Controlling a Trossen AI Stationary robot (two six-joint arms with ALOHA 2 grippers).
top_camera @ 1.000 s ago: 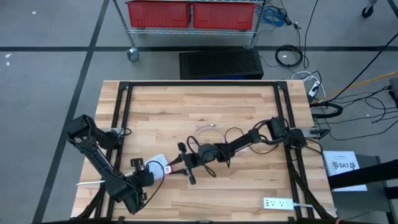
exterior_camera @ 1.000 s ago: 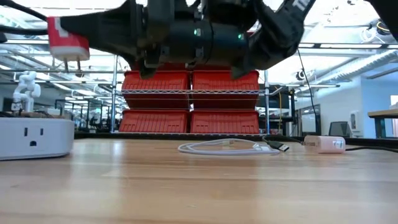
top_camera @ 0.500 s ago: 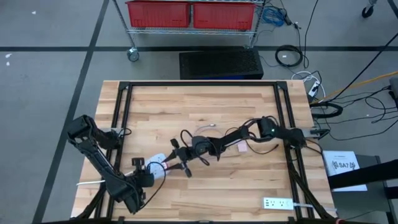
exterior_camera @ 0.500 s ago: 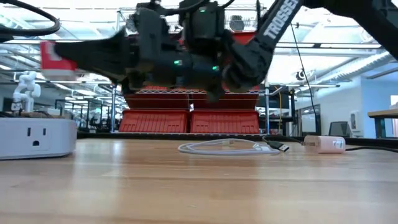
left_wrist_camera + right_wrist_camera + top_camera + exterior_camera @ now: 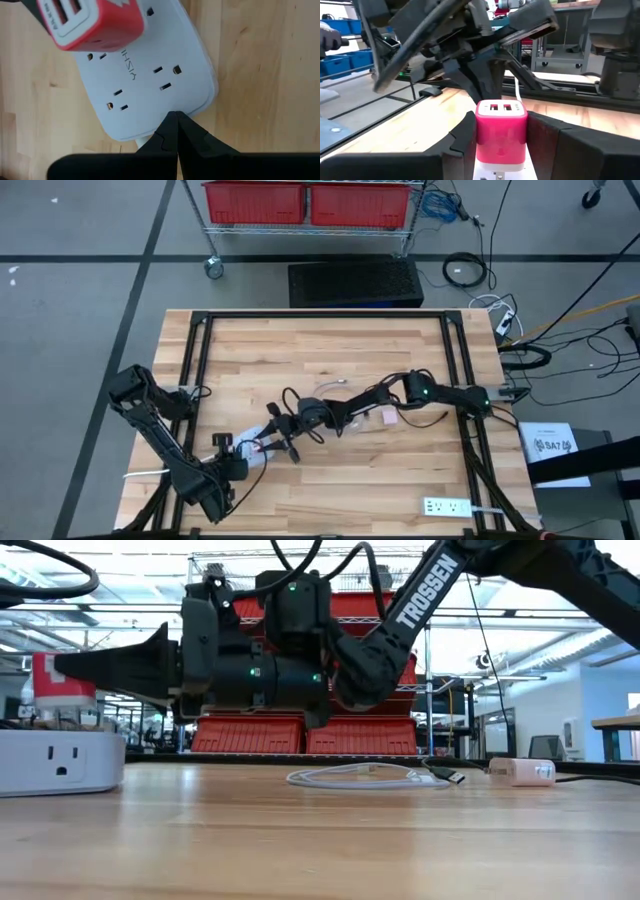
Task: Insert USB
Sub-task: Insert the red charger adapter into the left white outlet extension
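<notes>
Over the white rounded plastic power strip (image 5: pixel 150 75) at front-left of the wooden slat table (image 5: pixel 330 350): right gripper (image 5: pixel 272 442) closed on the red-and-white cube-shaped USB wall charger (image 5: pixel 500 131), held between both fingers just above the strip's outlets, prongs seemingly not yet seated. Left gripper (image 5: pixel 172 134) fully closed, empty, tips touching the strip's near edge, prob. to steady it. White coiled USB cable (image 5: pixel 375 777) and small pink adapter (image 5: pixel 522 771) lying near each other, toward table centre-right. Step in hand, by judgement: plugging charger into strip. Next: align prongs w/ a free outlet, keep charger upright, press straight down; risk of the strip sliding or of missing the slots.
</notes>
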